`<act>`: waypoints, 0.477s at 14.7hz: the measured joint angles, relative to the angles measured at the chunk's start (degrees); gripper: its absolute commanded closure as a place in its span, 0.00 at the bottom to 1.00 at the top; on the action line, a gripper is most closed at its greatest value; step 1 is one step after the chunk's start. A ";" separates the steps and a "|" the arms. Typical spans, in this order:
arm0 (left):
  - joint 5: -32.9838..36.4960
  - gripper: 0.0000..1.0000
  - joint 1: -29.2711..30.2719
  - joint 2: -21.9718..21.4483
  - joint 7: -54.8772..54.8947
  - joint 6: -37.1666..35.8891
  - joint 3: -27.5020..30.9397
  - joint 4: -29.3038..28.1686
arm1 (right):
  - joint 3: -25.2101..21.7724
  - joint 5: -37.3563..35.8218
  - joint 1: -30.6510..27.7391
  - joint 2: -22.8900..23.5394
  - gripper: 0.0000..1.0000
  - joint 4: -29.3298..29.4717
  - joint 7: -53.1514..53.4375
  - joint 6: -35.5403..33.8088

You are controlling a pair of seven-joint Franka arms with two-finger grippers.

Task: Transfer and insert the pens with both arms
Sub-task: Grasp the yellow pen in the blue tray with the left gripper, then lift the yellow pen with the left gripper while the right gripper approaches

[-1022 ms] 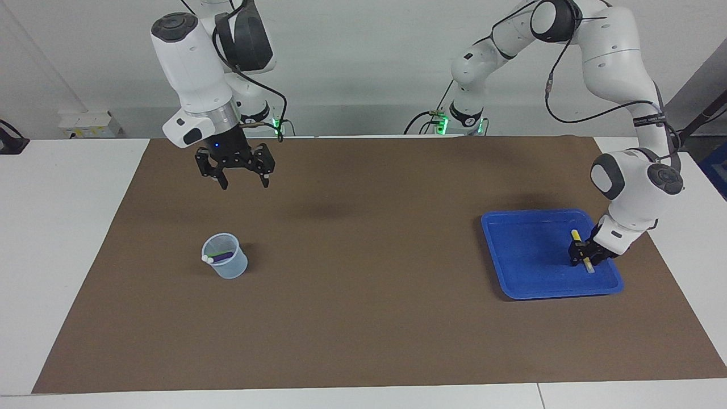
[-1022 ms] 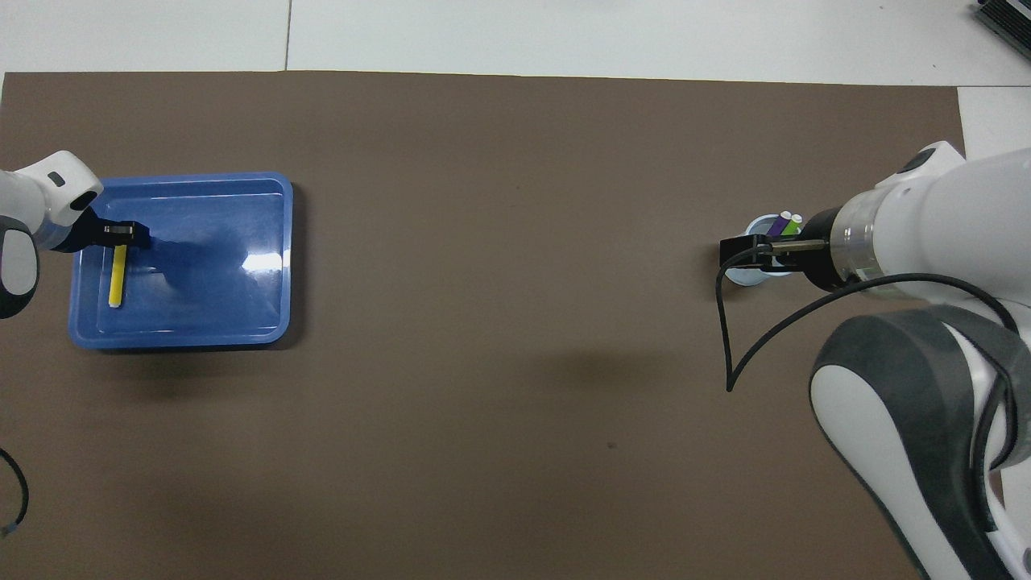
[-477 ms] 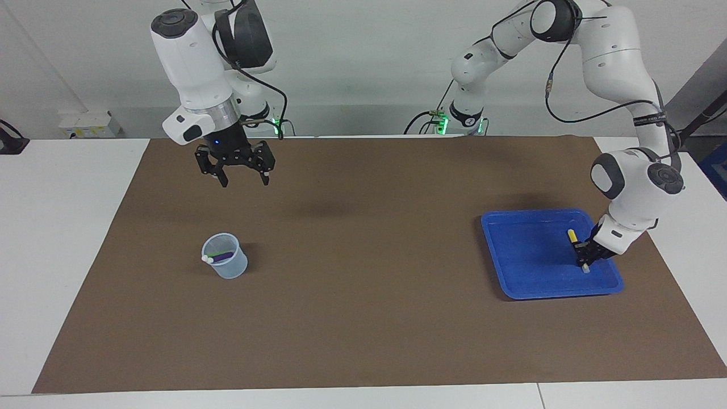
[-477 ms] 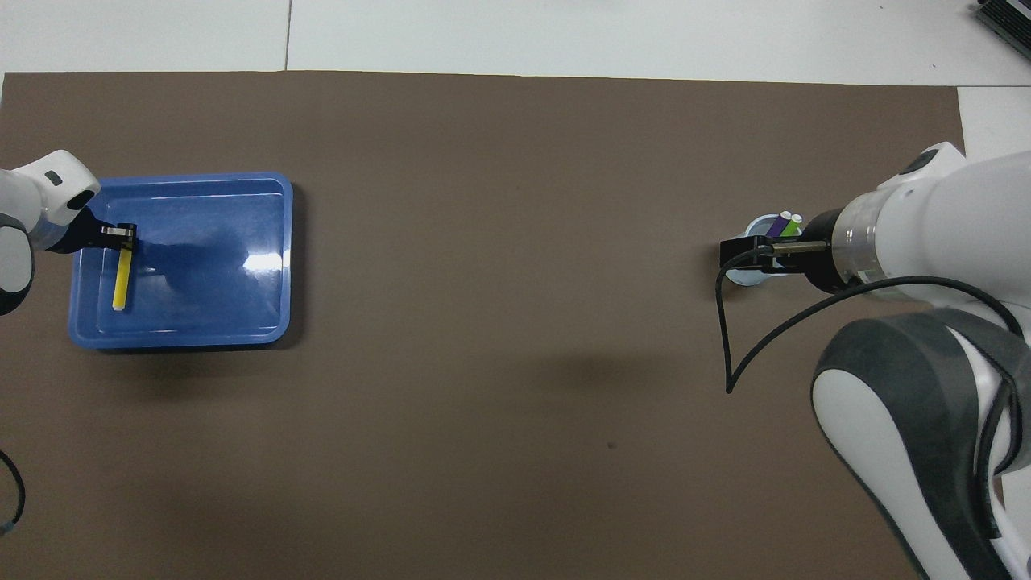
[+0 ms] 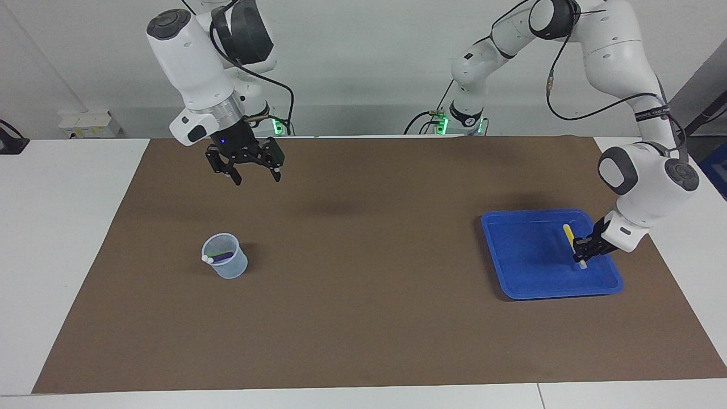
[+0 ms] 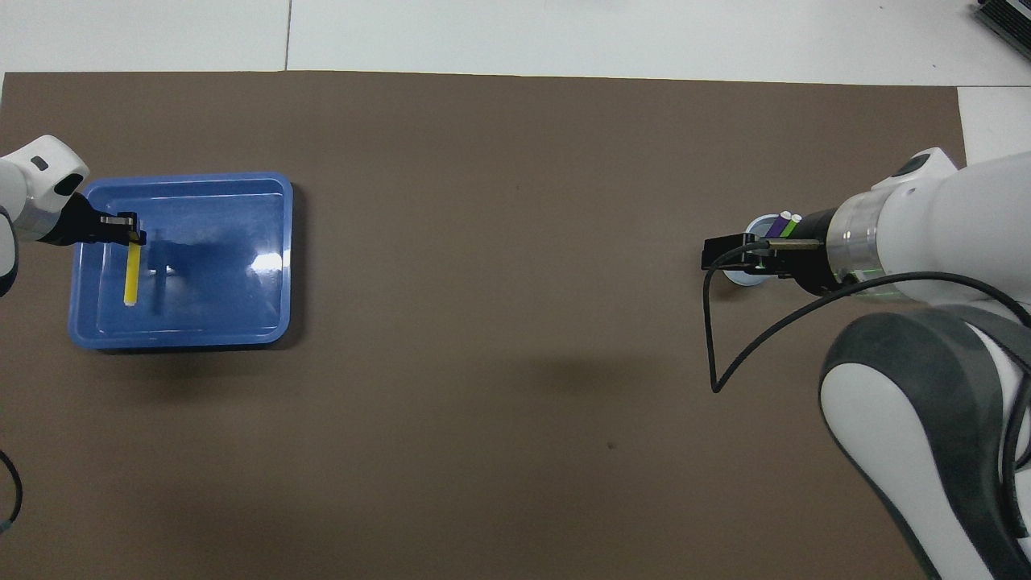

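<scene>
A yellow pen (image 5: 572,243) (image 6: 130,274) hangs tilted just above the blue tray (image 5: 528,261) (image 6: 217,298), its upper end clamped in my left gripper (image 5: 584,251) (image 6: 129,238), which is shut on it. At the right arm's end of the mat, a clear cup (image 5: 225,266) (image 6: 734,276) holds a purple pen (image 5: 224,257) (image 6: 777,225) and a green pen (image 6: 792,225), white ends up. My right gripper (image 5: 257,179) (image 6: 729,251) hangs open and empty in the air, over the mid-table side of the cup.
A brown mat (image 5: 363,295) covers the table, with white tabletop around it. A black cable (image 6: 717,338) loops down from the right wrist. Only the yellow pen shows at the tray.
My left gripper has closed on the yellow pen and raised it off the tray floor, the pen now tilted. My right gripper has drifted slightly toward the table's middle, still open.
</scene>
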 measured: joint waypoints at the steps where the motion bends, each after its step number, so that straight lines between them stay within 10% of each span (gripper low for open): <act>1: -1.04 1.00 -0.03 -0.09 -0.10 -1.12 -0.85 0.69 | -0.01 0.10 -0.03 0.00 0.00 -0.04 0.00 0.43; 7: -3.32 1.00 -2.78 -2.70 -10.93 -5.54 -4.10 1.43 | 0.27 4.54 1.34 0.02 0.00 -1.77 5.83 5.71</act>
